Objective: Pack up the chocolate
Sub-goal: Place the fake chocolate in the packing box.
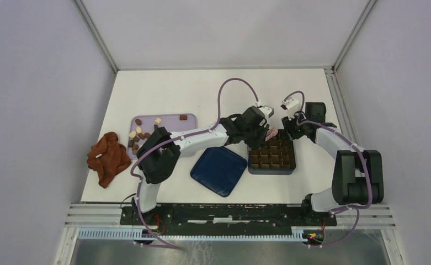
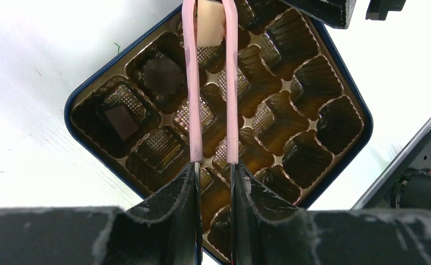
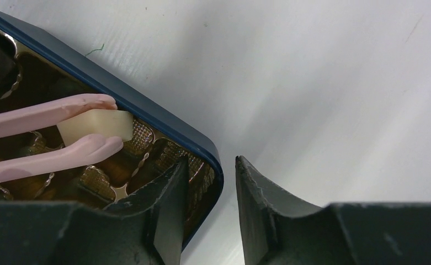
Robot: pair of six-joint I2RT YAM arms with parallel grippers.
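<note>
My left gripper (image 2: 214,165) is shut on the handles of pink tongs (image 2: 192,99). The tong tips pinch a cream-white square chocolate (image 2: 210,25) over a far corner of the navy box (image 2: 69,110). The box's gold tray holds two dark chocolates (image 2: 163,74) at its left side. In the right wrist view the tongs (image 3: 47,113) hold the white piece (image 3: 94,124) just inside the box rim (image 3: 147,109). My right gripper (image 3: 212,161) stands open astride that corner, one finger over the tray and one over the table, gripping nothing. More chocolates lie on the lilac tray (image 1: 169,118).
The box's navy lid (image 1: 219,170) lies on the table left of the box (image 1: 272,167). A reddish-brown cloth (image 1: 108,157) is crumpled at the left edge. White walls enclose the table on three sides.
</note>
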